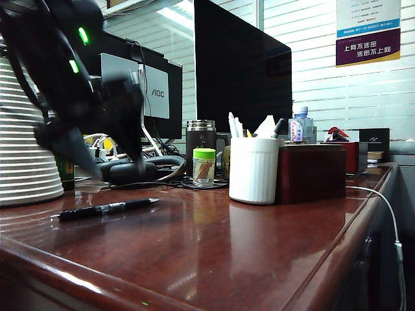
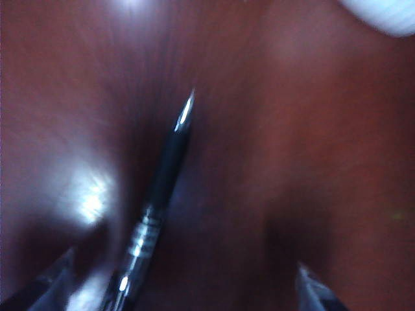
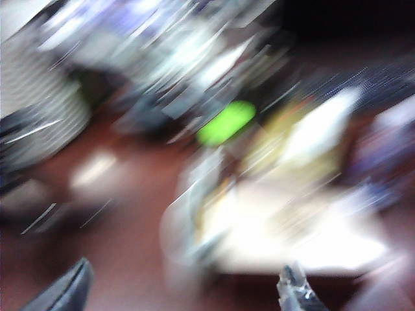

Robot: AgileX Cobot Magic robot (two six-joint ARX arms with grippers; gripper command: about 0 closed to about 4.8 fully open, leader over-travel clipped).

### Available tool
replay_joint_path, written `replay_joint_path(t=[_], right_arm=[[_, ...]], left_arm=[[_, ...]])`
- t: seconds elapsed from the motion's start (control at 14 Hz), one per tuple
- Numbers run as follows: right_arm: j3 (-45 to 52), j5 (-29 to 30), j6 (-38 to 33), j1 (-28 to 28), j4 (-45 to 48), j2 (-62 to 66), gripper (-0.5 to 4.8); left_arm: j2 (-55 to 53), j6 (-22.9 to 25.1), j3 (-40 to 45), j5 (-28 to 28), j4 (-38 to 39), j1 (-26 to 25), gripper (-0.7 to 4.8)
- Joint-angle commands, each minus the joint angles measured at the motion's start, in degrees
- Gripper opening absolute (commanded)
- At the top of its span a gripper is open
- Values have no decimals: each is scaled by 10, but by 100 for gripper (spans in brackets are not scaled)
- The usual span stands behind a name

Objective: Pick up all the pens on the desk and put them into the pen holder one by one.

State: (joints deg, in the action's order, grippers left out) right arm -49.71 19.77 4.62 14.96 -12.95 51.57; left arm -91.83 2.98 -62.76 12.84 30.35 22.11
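One black pen [image 1: 107,208] with a clear middle lies flat on the glossy reddish-brown desk [image 1: 214,253], its tip toward the white ribbed pen holder [image 1: 253,170]. Pens and other items stick up out of that holder. My left gripper [image 1: 107,162], motion-blurred, hangs open just above the pen. In the left wrist view the pen [image 2: 162,188] runs between the spread fingers of the left gripper [image 2: 178,288], closer to one of them and touching neither. My right gripper [image 3: 180,291] is open and empty in a heavily blurred view; it is out of the exterior view.
A dark red box [image 1: 312,172] stands against the holder's right side. Left of the holder are a steel-rimmed mug [image 1: 201,146], a green-lidded jar [image 1: 203,167] and cables, with monitors [image 1: 243,71] behind. A white ribbed stack [image 1: 26,155] fills the far left. The desk's rounded edge runs along the front.
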Motion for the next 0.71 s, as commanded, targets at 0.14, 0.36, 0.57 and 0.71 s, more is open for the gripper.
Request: replay_joint_path(t=[0.14, 0.36, 0.57, 0.71], right_arm=[[-1, 103, 61, 7, -78, 34, 372], [-1, 104, 64, 66, -39, 80, 372], [-1, 84, 68, 125, -5, 138, 372], [-1, 84, 68, 129, -10, 163, 372]], left_arm=[[-49, 11, 0, 0, 7, 2, 479], [-69, 15, 0, -2, 1, 4, 479], [-88, 15, 0, -2, -6, 4, 397], [-102, 15, 0, -7, -3, 4, 214]])
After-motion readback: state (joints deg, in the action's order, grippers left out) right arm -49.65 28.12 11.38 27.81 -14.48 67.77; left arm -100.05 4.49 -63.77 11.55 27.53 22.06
